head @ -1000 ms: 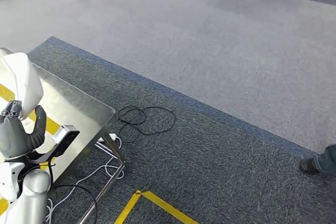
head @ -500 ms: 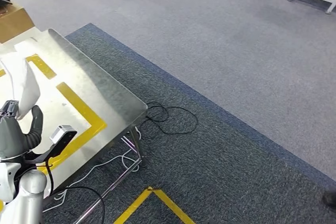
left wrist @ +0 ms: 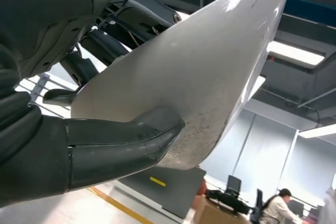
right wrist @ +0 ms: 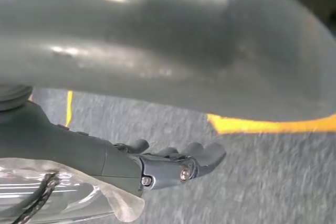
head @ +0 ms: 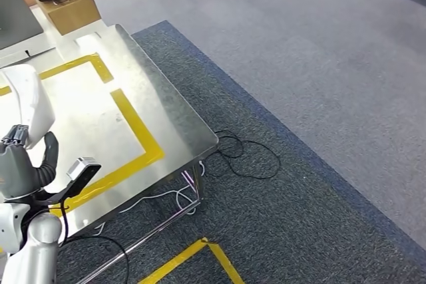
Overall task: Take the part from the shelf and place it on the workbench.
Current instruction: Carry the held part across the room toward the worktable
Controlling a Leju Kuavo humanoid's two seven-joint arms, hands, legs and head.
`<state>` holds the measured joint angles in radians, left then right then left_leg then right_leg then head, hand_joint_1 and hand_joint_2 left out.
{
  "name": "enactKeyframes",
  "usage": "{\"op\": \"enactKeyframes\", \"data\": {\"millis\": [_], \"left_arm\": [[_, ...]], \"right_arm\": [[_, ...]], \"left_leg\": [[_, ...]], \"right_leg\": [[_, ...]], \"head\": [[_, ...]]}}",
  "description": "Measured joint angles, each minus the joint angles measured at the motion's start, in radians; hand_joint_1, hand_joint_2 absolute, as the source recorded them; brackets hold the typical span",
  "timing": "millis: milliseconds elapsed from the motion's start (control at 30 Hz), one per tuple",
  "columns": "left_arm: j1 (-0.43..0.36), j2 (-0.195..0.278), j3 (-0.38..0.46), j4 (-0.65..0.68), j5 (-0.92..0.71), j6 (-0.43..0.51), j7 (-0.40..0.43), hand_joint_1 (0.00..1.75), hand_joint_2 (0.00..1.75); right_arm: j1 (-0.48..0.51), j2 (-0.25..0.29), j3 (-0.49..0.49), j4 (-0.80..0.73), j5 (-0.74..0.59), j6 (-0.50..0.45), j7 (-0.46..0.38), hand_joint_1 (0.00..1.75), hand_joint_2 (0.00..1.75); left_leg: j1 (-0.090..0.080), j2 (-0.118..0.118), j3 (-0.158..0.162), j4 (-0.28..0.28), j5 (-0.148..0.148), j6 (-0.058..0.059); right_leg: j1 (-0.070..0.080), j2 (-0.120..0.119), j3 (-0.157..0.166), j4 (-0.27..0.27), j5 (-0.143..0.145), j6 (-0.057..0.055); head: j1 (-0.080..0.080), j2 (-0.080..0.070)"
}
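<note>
The left hand [head: 22, 167] is gripping the white part [head: 30, 101], thumb pressed against its face, and holding it up over the near left corner of the steel workbench [head: 166, 114], probably so it clears the top before being set down inside the yellow tape outline [head: 136, 131]. The part is showing as a smooth, curved white shell, slightly scuffed. The right hand [right wrist: 174, 163] is hanging over the carpet, fingers loosely extended and holding nothing.

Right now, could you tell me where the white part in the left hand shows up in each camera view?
Head view: the white part sits at the far left, above the left hand.
Left wrist view: it spans the middle, the grey thumb pressed against it.
Right wrist view: cannot tell.
Shared landmark: the yellow floor tape.
</note>
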<state>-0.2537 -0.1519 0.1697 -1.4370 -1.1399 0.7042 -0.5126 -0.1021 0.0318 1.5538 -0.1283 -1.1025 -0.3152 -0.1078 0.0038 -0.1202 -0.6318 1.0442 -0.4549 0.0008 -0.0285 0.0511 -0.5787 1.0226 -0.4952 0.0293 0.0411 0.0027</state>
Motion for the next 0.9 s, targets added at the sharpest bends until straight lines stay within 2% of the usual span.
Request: {"op": "enactKeyframes", "data": {"millis": [33,100,133,167,200,233,267,300,333,367,400,467,500,533,600,633,767,800,833,900], "left_arm": [[-0.002,0.002,0.0,0.0,0.0,0.0,0.0,1.75,1.75],[-0.005,0.002,-0.001,0.0,0.0,0.0,0.0,1.75,1.75],[-0.005,0.001,-0.001,0.0,0.0,0.0,0.0,1.75,1.75],[-0.003,0.001,-0.001,0.001,0.0,0.0,0.001,1.75,1.75],[-0.001,0.002,-0.001,0.002,0.0,0.0,0.001,1.75,1.75],[0.0,0.002,-0.001,0.002,0.0,0.0,0.002,1.75,1.75],[0.0,0.003,-0.001,0.002,0.0,0.0,0.002,1.75,1.75],[-0.001,0.003,-0.001,0.002,0.0,0.0,0.002,1.75,1.75],[-0.003,0.003,-0.001,0.002,-0.001,0.0,0.003,1.75,1.75],[-0.004,0.003,-0.001,0.003,-0.002,0.0,0.003,1.75,1.75],[-0.004,0.003,-0.002,0.003,-0.003,0.0,0.004,1.75,1.75],[-0.003,0.003,-0.002,0.003,-0.004,0.0,0.006,1.75,1.75],[-0.002,0.004,-0.002,0.002,-0.005,0.0,0.007,1.75,1.75],[-0.004,0.004,-0.002,0.002,-0.006,0.0,0.009,1.75,1.75],[-0.007,0.002,-0.003,0.003,-0.007,0.0,0.011,1.75,1.75],[-0.008,0.001,-0.003,0.003,-0.007,0.0,0.011,1.75,1.75],[-0.007,-0.001,-0.004,0.003,-0.008,0.0,0.011,1.75,1.75],[-0.006,-0.001,-0.005,0.004,-0.008,0.0,0.011,1.75,1.75],[-0.005,-0.002,-0.006,0.004,-0.009,0.0,0.011,1.75,1.75],[-0.003,-0.002,-0.006,0.006,-0.009,0.0,0.012,1.75,1.75]], "right_arm": [[-0.001,0.0,0.0,0.0,0.0,0.0,0.0,0.0,0.0],[0.0,0.0,0.0,0.0,0.001,0.0,0.0,0.0,0.0],[0.001,0.0,0.0,0.0,0.001,0.0,0.0,0.0,0.0],[0.002,0.0,0.001,0.0,0.001,0.001,0.0,0.0,0.0],[0.003,0.0,0.001,0.0,0.001,0.0,0.0,0.0,0.0],[0.002,0.0,0.001,0.0,0.001,0.0,0.0,0.0,0.0],[0.001,0.0,0.002,0.0,0.001,0.0,0.0,0.0,0.0],[0.0,0.0,0.002,0.0,0.001,0.0,0.0,0.0,0.0],[-0.001,0.001,0.002,0.0,0.0,0.0,0.0,0.0,0.0],[-0.001,0.001,0.003,0.0,0.0,0.0,0.0,0.0,0.0],[-0.001,0.002,0.003,0.0,0.0,0.0,0.0,0.0,0.0],[-0.002,0.002,0.004,0.0,0.0,0.0,0.0,0.0,0.0],[-0.003,0.002,0.004,0.0,0.0,0.0,-0.001,0.0,0.0],[-0.004,0.002,0.004,0.0,0.0,0.0,-0.001,0.0,0.0],[-0.005,0.002,0.004,0.0,0.001,0.0,-0.002,0.0,0.0],[-0.004,0.002,0.004,0.0,0.001,0.0,-0.003,0.0,0.0],[-0.002,0.002,0.005,0.0,0.001,0.0,-0.002,0.0,0.0],[0.0,0.002,0.005,0.0,0.001,0.0,-0.002,0.0,0.0],[0.001,0.002,0.006,0.0,0.002,0.0,-0.002,0.0,0.0],[0.001,0.002,0.006,0.0,0.003,0.0,-0.002,0.0,0.0]], "left_leg": [[-0.001,0.03,-0.014,0.031,-0.017,-0.006],[0.0,0.094,-0.069,0.147,-0.071,-0.016],[0.003,0.106,-0.101,0.211,-0.093,-0.02],[0.005,0.111,-0.123,0.253,-0.101,-0.022],[0.006,0.113,-0.128,0.259,-0.089,-0.023],[0.006,0.117,-0.113,0.224,-0.06,-0.021],[0.005,0.13,-0.082,0.16,-0.022,-0.018],[-0.001,0.157,-0.048,0.093,0.004,-0.012],[-0.008,0.186,-0.021,0.037,0.02,-0.004],[-0.016,0.209,-0.007,0.005,0.024,0.003],[-0.022,0.22,-0.005,-0.005,0.018,0.009],[-0.023,0.198,-0.005,-0.012,0.019,0.02],[-0.02,0.184,-0.003,-0.016,0.02,0.025],[-0.016,0.17,0.0,-0.021,0.022,0.031],[-0.011,0.147,0.003,-0.025,0.023,0.04],[-0.011,0.14,0.002,-0.025,0.023,0.042],[-0.011,0.13,0.003,-0.025,0.022,0.043],[-0.011,0.117,0.003,-0.025,0.022,0.044],[-0.011,0.096,0.005,-0.024,0.021,0.044],[-0.01,0.039,0.006,-0.021,0.019,0.035]], "right_leg": [[-0.001,-0.014,0.005,-0.004,-0.001,-0.006],[0.002,-0.043,0.015,-0.006,-0.007,-0.016],[0.003,-0.058,0.02,-0.006,-0.011,-0.019],[0.004,-0.072,0.024,-0.006,-0.014,-0.019],[0.004,-0.087,0.028,-0.006,-0.018,-0.019],[0.004,-0.1,0.034,-0.006,-0.023,-0.018],[0.005,-0.113,0.04,-0.006,-0.028,-0.017],[0.006,-0.125,0.047,-0.007,-0.033,-0.014],[0.009,-0.135,0.051,-0.007,-0.038,-0.01],[0.013,-0.147,0.055,-0.007,-0.042,-0.005],[0.016,-0.158,0.058,-0.01,-0.045,0.0],[0.018,-0.18,0.067,-0.016,-0.051,0.01],[0.017,-0.169,0.069,-0.013,-0.059,0.015],[0.015,-0.144,0.061,0.008,-0.075,0.019],[0.011,-0.082,0.021,0.088,-0.117,0.022],[0.011,-0.067,0.004,0.122,-0.133,0.023],[0.011,-0.06,-0.025,0.174,-0.151,0.023],[0.011,-0.058,-0.049,0.209,-0.156,0.023],[0.011,-0.053,-0.063,0.209,-0.133,0.023],[0.008,-0.01,-0.04,0.104,-0.057,0.017]], "head": [[-0.002,0.0],[-0.007,0.0],[-0.007,0.0],[-0.007,0.0],[-0.008,0.0],[-0.008,0.0],[-0.008,0.0],[-0.008,0.0],[-0.008,0.0],[-0.008,0.0],[-0.007,0.0],[-0.005,0.0],[-0.004,0.0],[-0.002,0.0],[0.004,0.0],[0.006,0.0],[0.007,0.0],[0.007,0.0],[0.007,0.0],[0.006,0.0]]}}
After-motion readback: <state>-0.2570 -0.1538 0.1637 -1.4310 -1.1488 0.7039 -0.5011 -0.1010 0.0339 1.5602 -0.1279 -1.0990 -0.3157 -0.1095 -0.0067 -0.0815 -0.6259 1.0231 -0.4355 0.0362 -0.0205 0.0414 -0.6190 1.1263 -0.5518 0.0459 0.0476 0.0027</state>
